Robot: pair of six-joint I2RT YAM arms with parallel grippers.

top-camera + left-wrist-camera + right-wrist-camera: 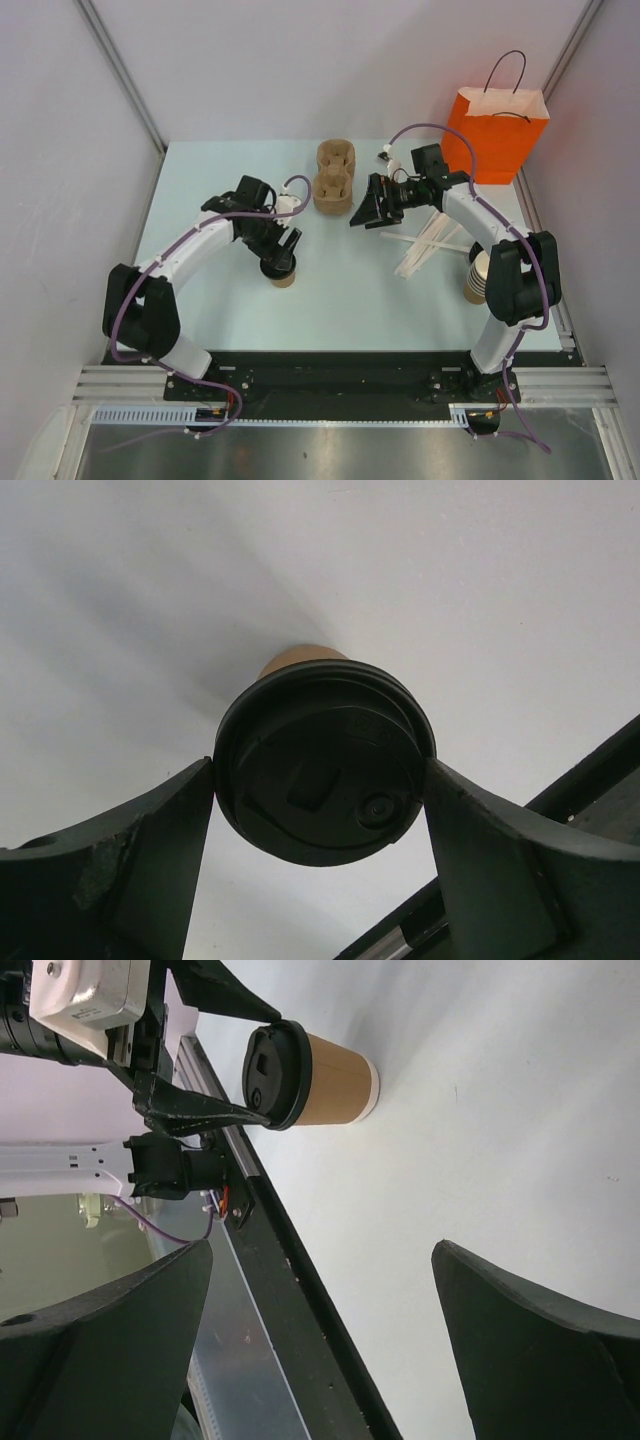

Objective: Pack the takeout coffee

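While the takeout coffee (284, 277) stands left of centre, left gripper (283, 260) jaws clamped on its black lid (320, 780), right gripper (362, 218) jaws wide apart, empty, beside the pulp carrier (334, 180)

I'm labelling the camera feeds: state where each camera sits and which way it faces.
Top external: above and behind the arm bases, looking down on the pale table; both arms show whole, left gripper at the tan kraft-paper cup with a round black plastic lid, right gripper open.
Left wrist: on the left arm, facing down at the lid; its fingers flank it.
Right wrist: on the right arm, facing the table's near edge; own fingers below, left gripper beyond.
Shared: all three show the cup.
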